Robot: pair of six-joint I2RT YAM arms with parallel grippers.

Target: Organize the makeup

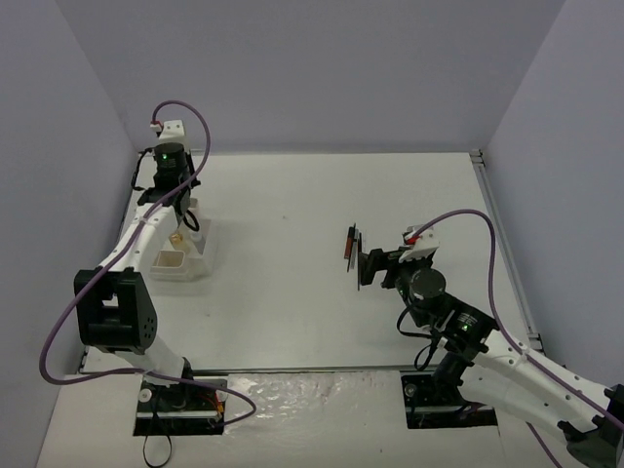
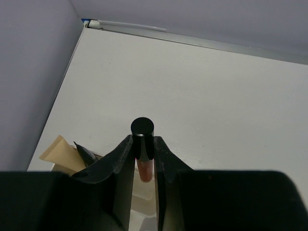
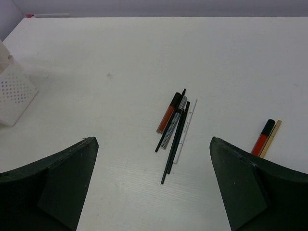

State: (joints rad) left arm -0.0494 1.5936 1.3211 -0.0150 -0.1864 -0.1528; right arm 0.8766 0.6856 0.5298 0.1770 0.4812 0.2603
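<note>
Tube over tray
Left gripper [image 2: 144, 159] pinches a tube [image 2: 143, 129] above the tray [image 1: 195, 274] by the table's [image 1: 292, 322] left edge; dropped tilted, it may miss. Right gripper [image 3: 151, 140] gapes over pencils [image 3: 175, 130], which could scatter.

table [image 1: 292, 312]: we see it white | left: white perforated tray [image 3: 14, 91] | middle: thin pencils [image 3: 175, 137] bunched with a red tube [image 3: 166, 118] | right: red-black tube [image 3: 263, 137] just beside tan stick [image 3: 271, 137]
</note>
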